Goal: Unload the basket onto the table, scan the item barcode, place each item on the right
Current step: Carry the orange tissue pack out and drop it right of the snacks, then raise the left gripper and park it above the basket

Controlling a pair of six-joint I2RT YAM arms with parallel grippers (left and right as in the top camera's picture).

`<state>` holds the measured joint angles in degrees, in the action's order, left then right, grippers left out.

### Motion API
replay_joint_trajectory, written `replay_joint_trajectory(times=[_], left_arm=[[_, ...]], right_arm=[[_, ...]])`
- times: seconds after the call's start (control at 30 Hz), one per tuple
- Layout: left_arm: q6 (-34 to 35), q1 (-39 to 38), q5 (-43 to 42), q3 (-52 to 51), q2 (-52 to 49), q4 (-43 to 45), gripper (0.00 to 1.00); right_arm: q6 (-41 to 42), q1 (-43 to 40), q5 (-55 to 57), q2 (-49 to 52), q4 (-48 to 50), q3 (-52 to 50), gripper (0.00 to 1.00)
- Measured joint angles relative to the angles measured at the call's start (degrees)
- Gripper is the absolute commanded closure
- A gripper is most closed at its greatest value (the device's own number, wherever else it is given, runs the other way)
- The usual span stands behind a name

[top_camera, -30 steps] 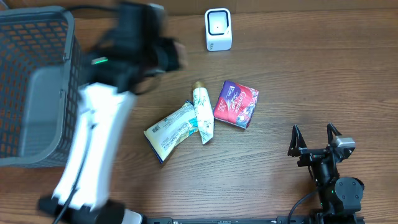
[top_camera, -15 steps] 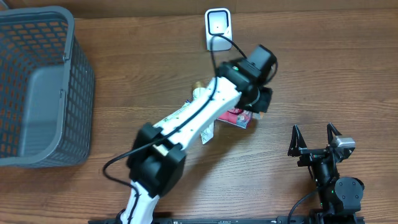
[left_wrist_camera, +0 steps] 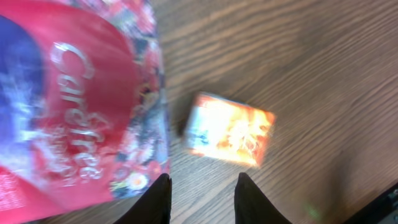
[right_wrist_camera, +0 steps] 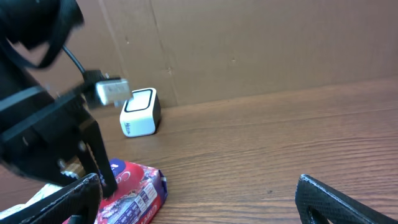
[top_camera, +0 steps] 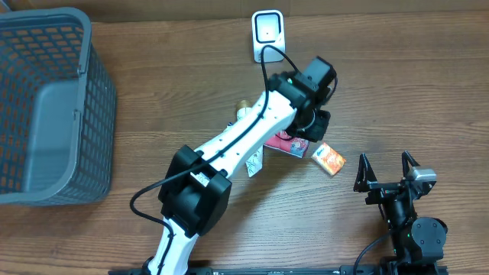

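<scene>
Although the grey basket (top_camera: 103, 107) stood far to the left of the red pack (left_wrist_camera: 74, 106), everything that mattered lay close around that pack. The white scanner (top_camera: 268, 36) stood well behind the pack, toward the back of the desk. Above the pack's right edge, the left fingers (left_wrist_camera: 160, 198) hung a little apart with nothing between them. The small orange box (left_wrist_camera: 230, 129), which I took for the item to scan, lay flat on the desk just right of the pack, apart from it and just released by the left fingers. It looked like a light, stiff card carton, glossy enough to slip and likely to dent under a hard squeeze. The best hold seemed to be across its two closer sides, low down. No barcode showed on its upper face. Well right of the pack, the right fingers (right_wrist_camera: 336, 199) stood wide apart and empty.
</scene>
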<state>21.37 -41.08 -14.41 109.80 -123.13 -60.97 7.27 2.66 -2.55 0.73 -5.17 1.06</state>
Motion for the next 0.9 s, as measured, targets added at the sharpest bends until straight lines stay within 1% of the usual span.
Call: replay_joint_trajectory(times=[0.1,0.17,0.2,0.33,0.37,0.5,0.57,0.63,0.67,0.7,0.9], left_arm=[[-1.2,1.5,0.0,5.0,0.0,-4.3,0.71],[-2.3,2.7,0.0,10.1,0.0,-7.9,0.66],[-2.8,3.3,0.0,12.8,0.0,-9.9,0.62],[-4.4,5.9,0.3,23.4,0.0,-18.6,0.35],[-4.7,6.7,0.4,25.8,0.0,-20.9,0.31],[-4.7,11.5,0.5,37.4,0.0,-30.4,0.2],[-4.7,15.0,0.5,43.5,0.0,-34.3,0.12],[-4.6,18.4,0.2,47.1,0.3,-35.4,0.09],[-4.6,19.6,-0.1,47.8,0.5,-35.4,0.02],[-4.7,20.8,-0.4,48.2,0.9,-35.5,0.0],[-7.1,23.1,-0.3,48.3,2.6,-35.7,0.0]], right_arm=[[0.0,0.0,0.0,0.0,0.0,0.0,0.0],[0.0,0.0,0.0,0.0,0.0,0.0,0.0],[0.0,0.0,0.0,0.0,0.0,0.0,0.0],[0.0,0.0,0.0,0.0,0.0,0.0,0.0],[0.0,0.0,0.0,0.0,0.0,0.0,0.0],[0.0,0.0,0.0,0.0,0.0,0.0,0.0],[0.0,0.0,0.0,0.0,0.0,0.0,0.0],[0.0,0.0,0.0,0.0,0.0,0.0,0.0],[0.0,0.0,0.0,0.0,0.1,0.0,0.0],[0.0,0.0,0.0,0.0,0.1,0.0,0.0],[0.0,0.0,0.0,0.0,0.0,0.0,0.0]])
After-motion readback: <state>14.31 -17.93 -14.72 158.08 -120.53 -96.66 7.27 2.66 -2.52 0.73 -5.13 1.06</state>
